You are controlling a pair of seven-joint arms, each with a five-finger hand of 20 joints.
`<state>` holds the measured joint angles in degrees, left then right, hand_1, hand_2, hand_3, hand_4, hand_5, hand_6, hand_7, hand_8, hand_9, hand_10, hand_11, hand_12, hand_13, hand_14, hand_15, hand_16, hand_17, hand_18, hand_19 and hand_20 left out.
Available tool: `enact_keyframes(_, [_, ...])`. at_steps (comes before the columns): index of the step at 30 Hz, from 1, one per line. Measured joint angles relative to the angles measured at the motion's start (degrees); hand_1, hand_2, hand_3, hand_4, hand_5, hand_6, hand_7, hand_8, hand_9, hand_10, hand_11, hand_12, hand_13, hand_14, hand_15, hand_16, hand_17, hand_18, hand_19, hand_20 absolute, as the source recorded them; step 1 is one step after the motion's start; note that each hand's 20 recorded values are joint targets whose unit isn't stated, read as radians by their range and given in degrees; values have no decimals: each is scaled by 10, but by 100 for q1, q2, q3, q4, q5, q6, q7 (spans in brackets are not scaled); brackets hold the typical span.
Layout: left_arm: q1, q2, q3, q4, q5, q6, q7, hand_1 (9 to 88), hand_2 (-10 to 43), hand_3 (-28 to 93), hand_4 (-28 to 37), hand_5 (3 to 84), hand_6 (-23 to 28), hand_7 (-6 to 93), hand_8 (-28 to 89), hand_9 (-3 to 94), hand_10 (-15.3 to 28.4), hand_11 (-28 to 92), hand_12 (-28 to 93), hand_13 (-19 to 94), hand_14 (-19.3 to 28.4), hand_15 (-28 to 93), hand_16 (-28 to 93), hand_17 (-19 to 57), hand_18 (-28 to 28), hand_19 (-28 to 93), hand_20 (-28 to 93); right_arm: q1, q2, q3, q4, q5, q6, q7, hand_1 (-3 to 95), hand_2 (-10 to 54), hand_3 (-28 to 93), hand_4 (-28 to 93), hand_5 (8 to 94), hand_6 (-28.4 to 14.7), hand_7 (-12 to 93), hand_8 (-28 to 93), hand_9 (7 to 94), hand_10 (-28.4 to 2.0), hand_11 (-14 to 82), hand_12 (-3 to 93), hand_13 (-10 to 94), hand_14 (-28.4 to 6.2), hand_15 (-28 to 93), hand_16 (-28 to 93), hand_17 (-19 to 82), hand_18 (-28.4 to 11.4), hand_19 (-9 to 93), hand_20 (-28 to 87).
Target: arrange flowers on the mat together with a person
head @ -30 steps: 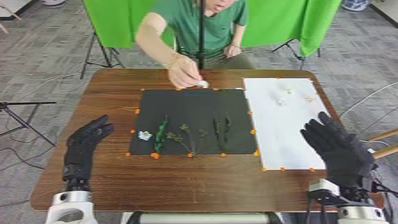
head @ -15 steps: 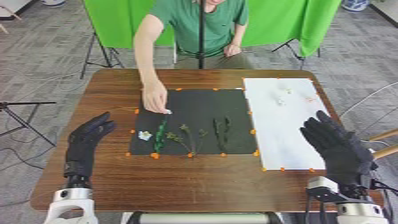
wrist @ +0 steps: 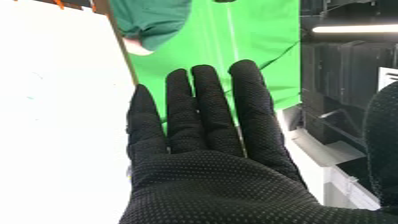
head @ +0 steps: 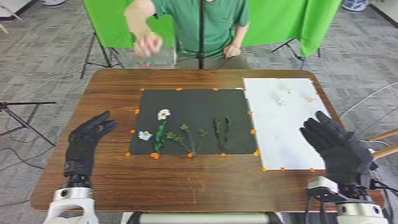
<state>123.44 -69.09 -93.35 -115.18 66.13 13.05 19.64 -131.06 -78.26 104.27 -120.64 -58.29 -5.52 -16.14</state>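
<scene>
White flower just laid atop green stem by person, bloom likely completed; left hand partly closed, right hand open.

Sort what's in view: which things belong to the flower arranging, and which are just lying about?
For the job: dark mat; white flowers and green stems on it; white sheet.
Just about: hanging green cloth; black stand at left.
</scene>
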Motion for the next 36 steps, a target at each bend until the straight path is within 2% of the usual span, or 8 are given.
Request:
enact_keyframes(10, [5, -3, 0, 0, -11, 2, 10, 318, -95, 627, -221, 476, 45, 130, -71, 492, 132, 205, 144, 423, 155, 190, -2, 131, 106, 83, 197, 66, 85, 158, -29, -392, 48, -3, 139, -30, 745, -182, 457, -19, 117, -87, 459, -158, 58, 159, 377, -127, 138, 129, 216, -152, 105, 326])
enact_keyframes(14, [14, -6, -1, -1, -11, 5, 10, 318, -95, 628, -220, 476, 45, 130, -71, 492, 132, 206, 145, 423, 155, 189, -3, 131, 106, 83, 197, 197, 327, 378, -114, -1396, 631, 121, 180, -33, 712, -173, 467, -25, 120, -89, 489, -164, 64, 172, 441, -141, 153, 163, 229, -159, 203, 363])
enact_keyframes(18, [27, -6, -2, -3, -11, 6, 7, 319, -95, 627, -219, 476, 45, 130, -71, 491, 132, 204, 144, 423, 156, 189, -2, 131, 106, 82, 197, 524, 885, 435, -171, -2659, 1749, 1145, 195, -54, 691, -160, 462, -42, 101, -82, 501, -175, 81, 204, 511, -163, 170, 229, 231, -171, 313, 381])
enact_keyframes(20, [28, -7, -2, -3, -10, 6, 7, 319, -95, 627, -218, 476, 45, 130, -71, 491, 132, 204, 144, 423, 156, 189, -2, 132, 106, 82, 197, 782, 1197, 452, -163, -3198, 1920, 1955, 202, -74, 679, -156, 443, -45, 89, -77, 497, -182, 90, 219, 516, -171, 212, 257, 225, -182, 358, 383])
enact_keyframes(23, [32, -10, 5, -6, -9, 10, 6, 320, -95, 626, -218, 476, 45, 130, -71, 491, 132, 204, 144, 423, 156, 189, -2, 131, 106, 82, 197, 1268, 1654, 442, 7, -3941, 1589, 2921, 212, -94, 670, -159, 439, -45, 84, -73, 520, -196, 116, 230, 548, -175, 290, 256, 228, -203, 446, 389])
enact_keyframes(27, [46, -12, 22, -15, -9, 14, 9, 320, -95, 625, -218, 476, 46, 129, -71, 491, 132, 204, 144, 423, 155, 189, -2, 132, 106, 82, 197, 2029, 2278, 114, 609, -5053, 363, 3588, 220, -95, 638, -183, 447, -42, 87, -73, 550, -199, 146, 251, 575, -178, 392, 265, 218, -231, 533, 420])
enact_keyframes(29, [51, -14, 27, -17, -9, 17, 11, 319, -95, 626, -216, 476, 46, 129, -71, 491, 132, 204, 144, 423, 155, 189, -2, 132, 106, 82, 197, 2373, 2574, -236, 945, -5616, 22, 3865, 216, -95, 623, -212, 465, -37, 94, -73, 564, -199, 177, 270, 579, -182, 451, 271, 218, -242, 565, 437])
enact_keyframes(36, [57, -24, 41, -19, -11, 19, 12, 317, -95, 629, -217, 475, 45, 129, -70, 491, 132, 204, 144, 423, 155, 189, -2, 131, 106, 83, 198, 3265, 3032, -1259, 2041, -7458, 19, 4390, 233, -95, 638, -259, 507, -29, 116, -76, 588, -195, 229, 295, 585, -177, 531, 282, 221, -250, 601, 463])
